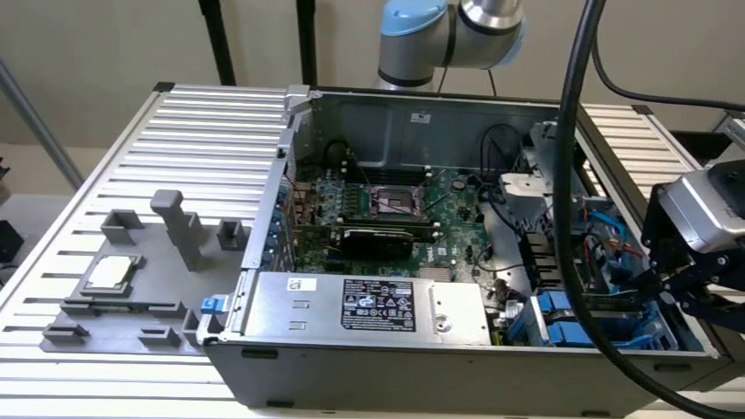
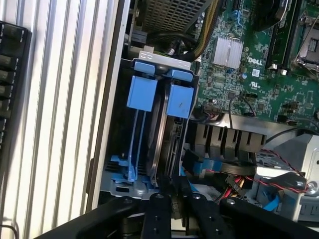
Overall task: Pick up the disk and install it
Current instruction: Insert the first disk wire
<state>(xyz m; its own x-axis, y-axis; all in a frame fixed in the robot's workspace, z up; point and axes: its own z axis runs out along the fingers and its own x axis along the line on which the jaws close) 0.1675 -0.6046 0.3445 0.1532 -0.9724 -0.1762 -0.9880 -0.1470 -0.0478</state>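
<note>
The disk [image 2: 166, 142] stands on edge in the blue-railed drive bay [image 2: 141, 94] at the front corner of the open computer case [image 1: 407, 367], on the exterior view's right. A blue rail tab [image 2: 180, 101] caps its end. My gripper [image 2: 175, 193] is at the disk's near edge, its black fingers [image 2: 157, 209] closed on either side of it. In the exterior view the gripper [image 1: 654, 281] hangs just over the bay, with the disk [image 1: 603, 302] showing as a dark strip between the blue rails.
A silver power supply box [image 1: 372, 305] with a black label fills the case front. The green motherboard [image 1: 385, 205] lies behind it. A grey fixture [image 1: 117, 305] holding a small square chip [image 1: 111, 272] sits on the slatted table [image 1: 209, 122]. A thick black cable [image 1: 577, 175] hangs across the case.
</note>
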